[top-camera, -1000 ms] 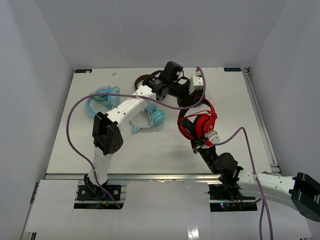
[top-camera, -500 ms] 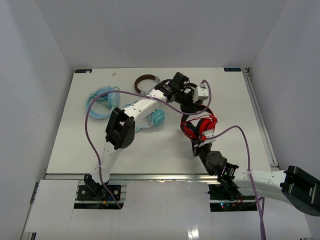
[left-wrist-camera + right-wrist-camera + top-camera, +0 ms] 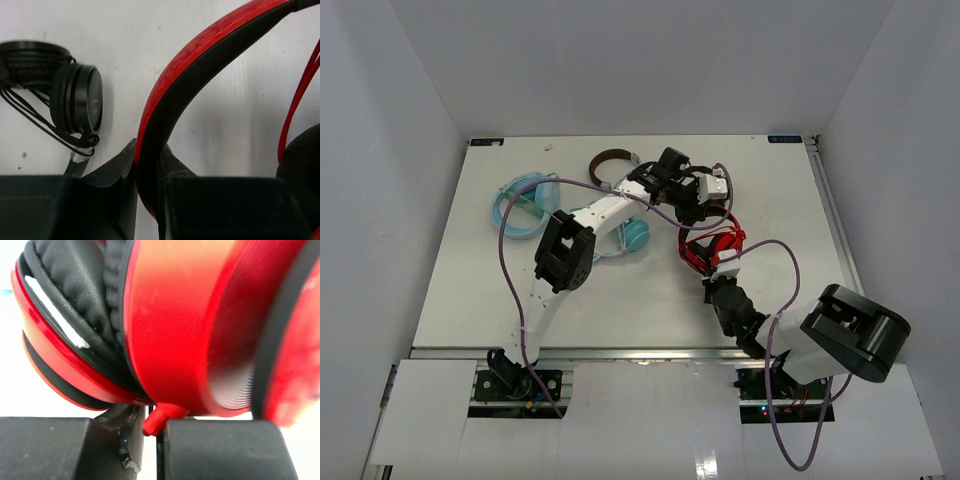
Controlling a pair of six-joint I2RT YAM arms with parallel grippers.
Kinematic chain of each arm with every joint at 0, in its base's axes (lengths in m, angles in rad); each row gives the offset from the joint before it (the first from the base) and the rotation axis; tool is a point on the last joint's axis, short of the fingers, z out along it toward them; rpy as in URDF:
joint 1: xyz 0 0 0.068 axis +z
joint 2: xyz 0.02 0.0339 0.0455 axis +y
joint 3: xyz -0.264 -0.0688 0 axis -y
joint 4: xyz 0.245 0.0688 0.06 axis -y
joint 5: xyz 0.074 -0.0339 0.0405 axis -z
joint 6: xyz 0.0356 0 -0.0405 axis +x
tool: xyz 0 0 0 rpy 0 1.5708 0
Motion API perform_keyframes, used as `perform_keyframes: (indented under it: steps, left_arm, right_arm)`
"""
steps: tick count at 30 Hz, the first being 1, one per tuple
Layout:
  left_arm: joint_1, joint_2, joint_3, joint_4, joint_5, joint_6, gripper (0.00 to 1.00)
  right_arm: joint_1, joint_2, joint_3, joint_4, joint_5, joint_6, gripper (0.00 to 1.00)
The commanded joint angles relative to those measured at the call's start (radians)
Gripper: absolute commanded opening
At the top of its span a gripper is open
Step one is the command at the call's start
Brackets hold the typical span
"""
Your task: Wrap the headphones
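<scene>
The red headphones (image 3: 698,254) are held up between my grippers at the table's middle right. My left gripper (image 3: 706,208) is over their far side, shut on the red and black headband (image 3: 200,55), which runs between the jaws (image 3: 149,150). My right gripper (image 3: 718,274) is at their near side. In the right wrist view its jaws (image 3: 152,426) are nearly together round the red cable stub under the red ear cup (image 3: 180,325). Black ear pads (image 3: 75,290) show at the left. The thin red cable (image 3: 300,90) hangs beside the headband.
Small all-black headphones (image 3: 75,105) lie just behind the left gripper. Light blue headphones (image 3: 525,200) lie at the far left, and brown-banded ones (image 3: 610,158) at the back. Purple arm cables (image 3: 510,260) loop over the white table (image 3: 790,200).
The left gripper came nearer and down with the headband. The right arm's elbow swung in from the right, and the headphones came down toward the table, looking narrower.
</scene>
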Motion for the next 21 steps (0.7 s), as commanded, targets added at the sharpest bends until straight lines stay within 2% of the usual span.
perform_keyframes:
  steps: [1, 6, 13, 19, 21]
  left_arm:
    - [0.062, 0.044, 0.004, -0.037, -0.03, 0.151, 0.0]
    - [0.082, 0.079, -0.005, -0.018, -0.032, 0.156, 0.0]
    - [0.084, 0.056, -0.098, 0.032, -0.038, 0.179, 0.0]
    - [0.082, 0.054, -0.122, 0.071, -0.128, 0.162, 0.0]
    - [0.082, 0.046, -0.131, 0.09, -0.143, 0.148, 0.04]
  right_arm:
    - [-0.061, 0.094, 0.066, 0.148, 0.05, -0.031, 0.09]
    - [-0.099, 0.23, 0.12, 0.21, -0.006, -0.039, 0.1]
    - [-0.11, 0.323, 0.148, 0.271, -0.035, -0.022, 0.13]
    - [-0.111, 0.335, 0.129, 0.28, -0.029, 0.004, 0.22]
    - [-0.112, 0.328, 0.109, 0.288, -0.03, 0.008, 0.27]
